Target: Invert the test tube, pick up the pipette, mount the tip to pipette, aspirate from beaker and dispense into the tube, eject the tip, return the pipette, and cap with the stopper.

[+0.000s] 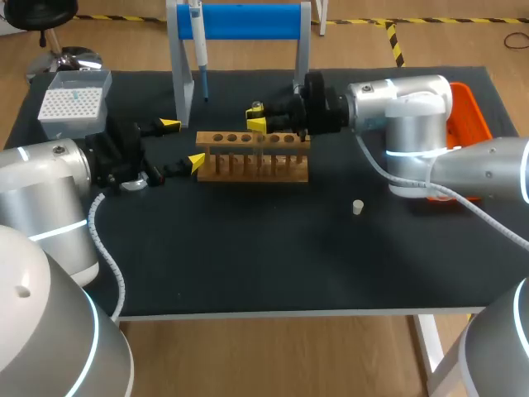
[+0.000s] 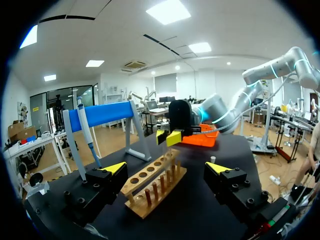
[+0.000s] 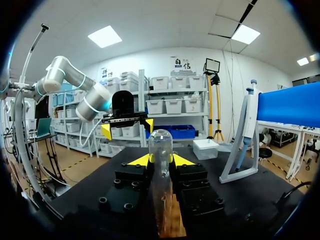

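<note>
- The test tube (image 3: 160,146) is held tight between the two yellow tips of the right gripper (image 3: 161,160), right over the wooden rack (image 1: 252,163).
- The left gripper (image 1: 183,142) is spread wide at the rack's left end, and nothing is held in it.
- The pipette (image 1: 198,45) is hung on the blue stand (image 1: 248,21) behind the rack.
- The small stopper (image 1: 358,207) is seen alone on the black table (image 1: 248,256), to the right of the rack.
- The tip box (image 1: 73,103) is set at the table's far left corner.

Black-topped table (image 1: 248,273) on wood floor (image 1: 273,364) marked with yellow-and-black tape (image 1: 395,41); bright ceiling panels (image 2: 169,11) overhead, white wall (image 3: 165,60), shelves (image 3: 142,95) stacked with bins (image 3: 164,82).
</note>
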